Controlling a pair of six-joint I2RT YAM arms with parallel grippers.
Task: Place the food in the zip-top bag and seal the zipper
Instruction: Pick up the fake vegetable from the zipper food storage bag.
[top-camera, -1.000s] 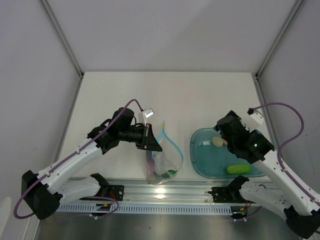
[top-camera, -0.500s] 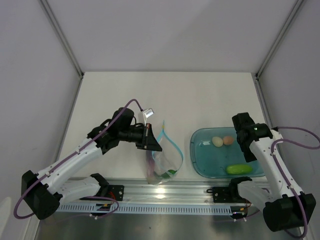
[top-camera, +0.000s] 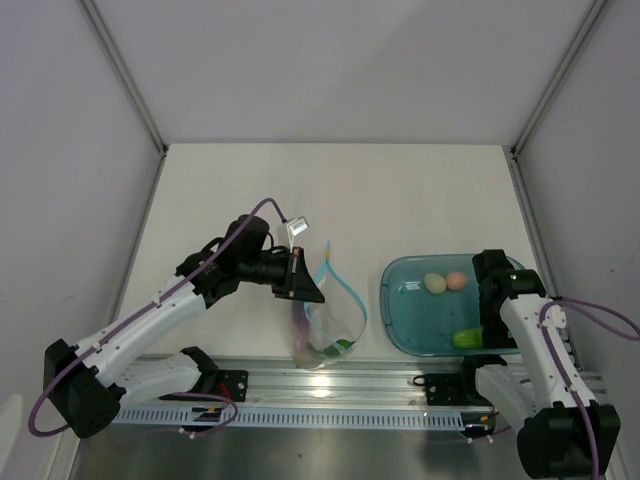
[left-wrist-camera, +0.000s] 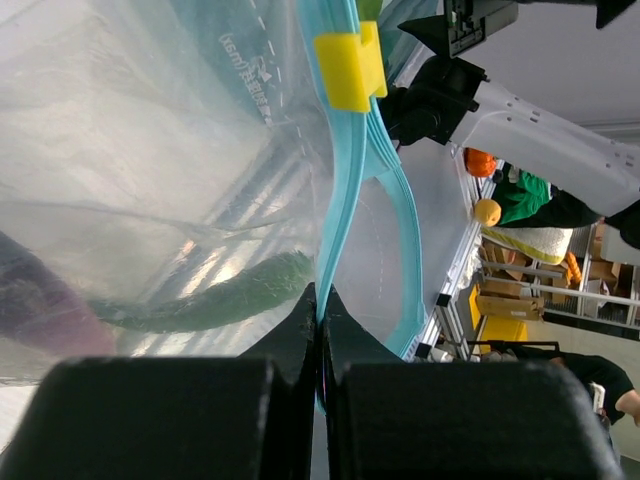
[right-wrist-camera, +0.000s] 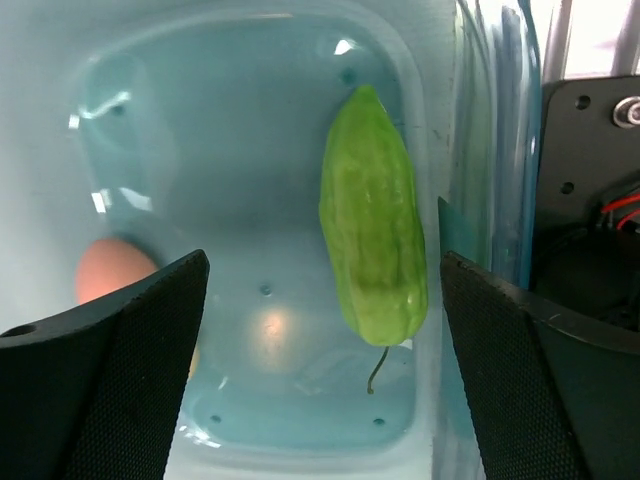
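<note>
My left gripper (top-camera: 306, 286) is shut on the light blue zipper (left-wrist-camera: 338, 215) of the clear zip-top bag (top-camera: 326, 326), holding its mouth up. A yellow slider (left-wrist-camera: 350, 68) sits on the strip. The dark green pepper (left-wrist-camera: 222, 300) and the purple eggplant (left-wrist-camera: 35, 312) lie inside the bag. My right gripper (right-wrist-camera: 322, 270) is open above the teal tray (top-camera: 404, 305), over the light green cucumber (right-wrist-camera: 372, 240), which is partly hidden under that arm in the top view (top-camera: 464, 339). The cream egg (top-camera: 434, 284) and pink egg (top-camera: 456, 281) lie at the tray's far side.
An aluminium rail (top-camera: 330, 385) runs along the near table edge, just in front of the bag and tray. Grey walls enclose the table on the left, the right and the far side.
My right arm has swung from over the eggs to the tray's near right side, now over the cucumber. My left gripper and the bag have not moved.
</note>
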